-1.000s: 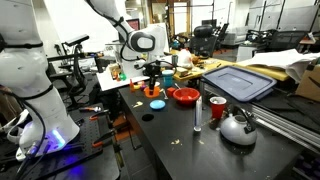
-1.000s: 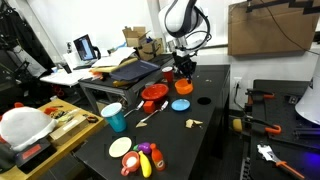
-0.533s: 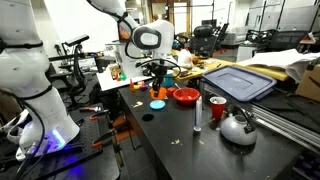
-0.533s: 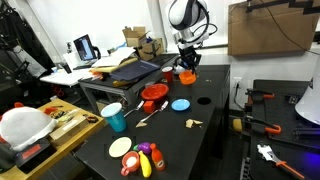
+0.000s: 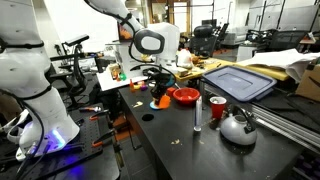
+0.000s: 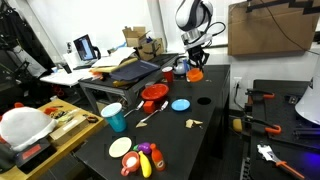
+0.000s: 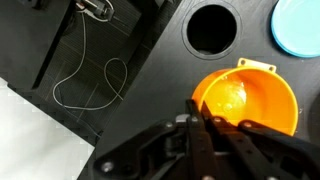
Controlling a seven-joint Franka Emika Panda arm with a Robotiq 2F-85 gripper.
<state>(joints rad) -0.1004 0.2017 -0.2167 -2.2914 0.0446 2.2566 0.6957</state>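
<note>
1 white arm arching in from above, wrist bent down, gripper pointing downward (jaws pinched nearly together)

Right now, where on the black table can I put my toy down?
Bare room: the near table end, between the black disc and the kettle. Crowded: around the red bowl and blue plate, near the gripper holding the orange cup.

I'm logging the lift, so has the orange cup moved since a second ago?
Yes. In an exterior view the orange cup, held by the tool, has gone rightward at the same height, near the unmoved blue plate.
</note>
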